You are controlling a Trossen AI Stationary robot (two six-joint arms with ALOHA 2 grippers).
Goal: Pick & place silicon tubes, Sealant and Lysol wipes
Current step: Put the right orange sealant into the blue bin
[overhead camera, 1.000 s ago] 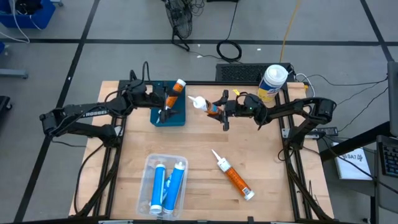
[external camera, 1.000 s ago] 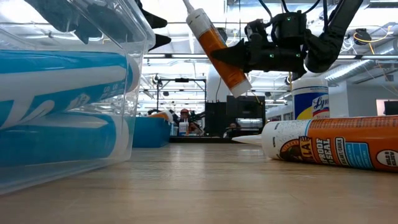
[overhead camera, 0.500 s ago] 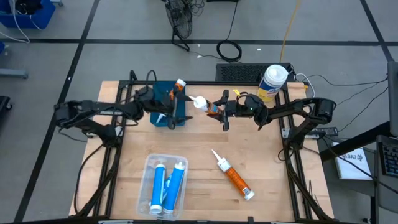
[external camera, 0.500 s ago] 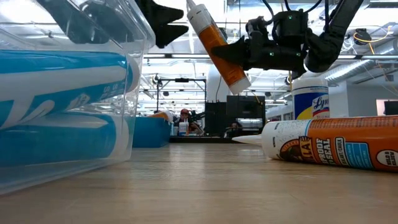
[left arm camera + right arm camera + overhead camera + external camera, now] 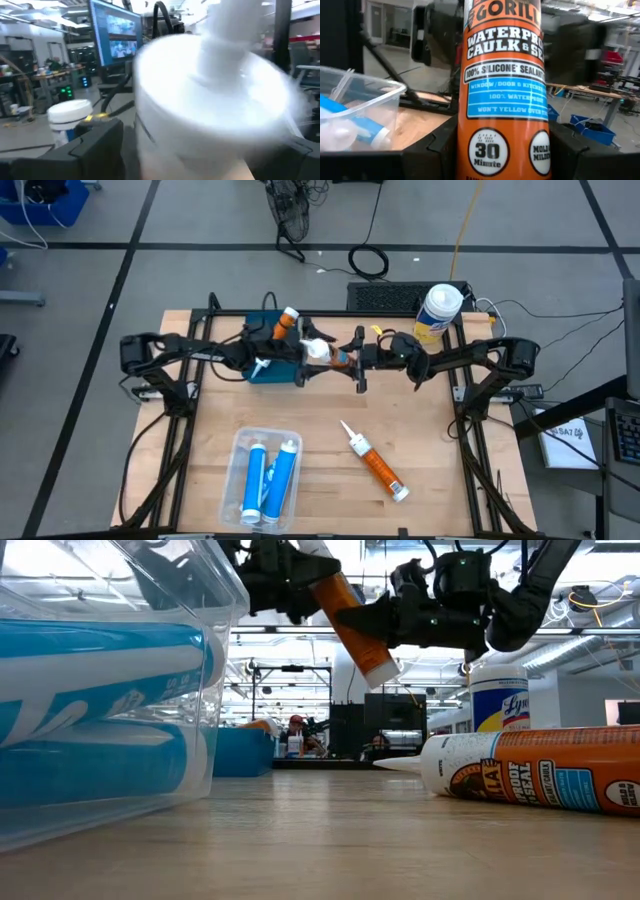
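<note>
High view: left gripper has moved in, open around nozzle end of orange tube | right gripper clamps tube | handover looks imminent

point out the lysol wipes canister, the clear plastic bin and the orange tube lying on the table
Lysol wipes canister point(image 5: 441, 304), high view, white domed lid.
Clear plastic bin point(image 5: 239, 442), high view, left rim.
Orange tube lying on the wooden table point(image 5: 377, 467), high view, mid-body.

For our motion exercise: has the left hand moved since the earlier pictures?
Yes. The left hand has travelled rightward past the blue bin to the orange tube.
</note>
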